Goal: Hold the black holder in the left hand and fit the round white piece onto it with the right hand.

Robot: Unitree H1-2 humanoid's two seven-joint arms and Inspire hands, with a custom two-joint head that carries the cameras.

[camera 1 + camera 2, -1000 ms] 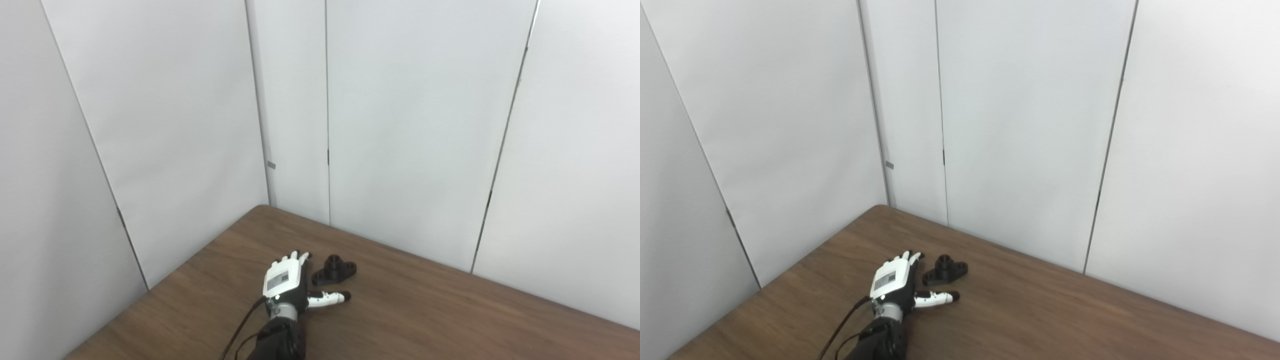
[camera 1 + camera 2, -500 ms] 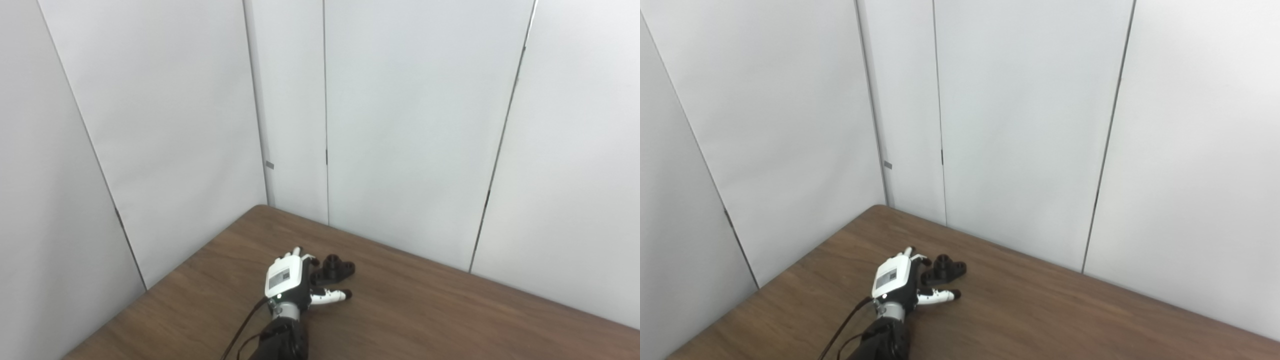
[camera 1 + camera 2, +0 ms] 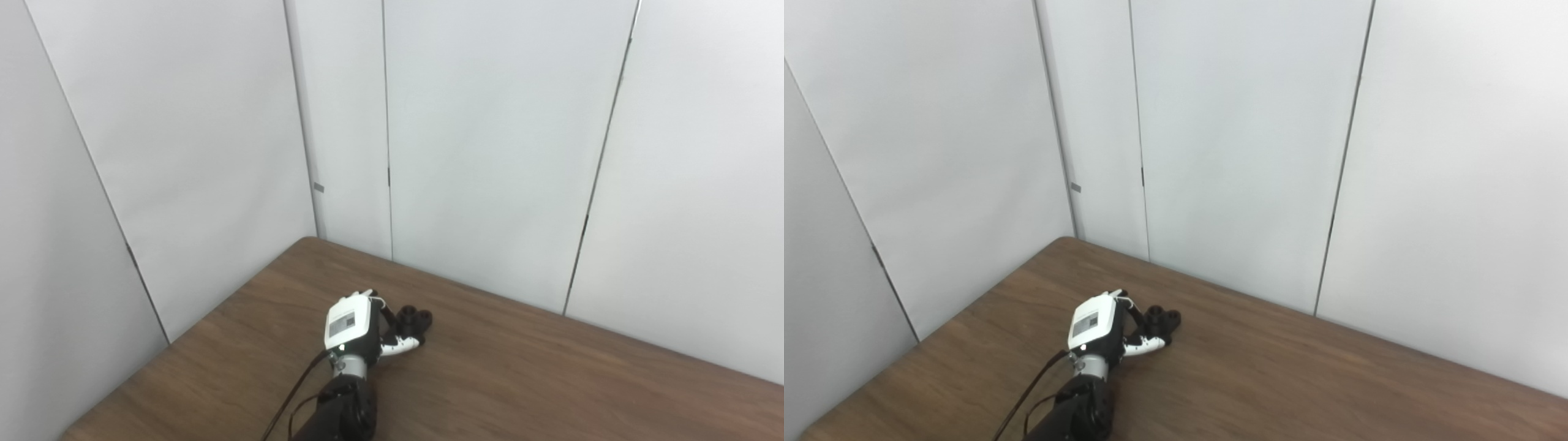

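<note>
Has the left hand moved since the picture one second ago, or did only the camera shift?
Yes. Judged against the table, the left hand has closed toward the black holder, its fingers now around it.

No readable text, even on left hand (image 3: 350, 323) label
</note>
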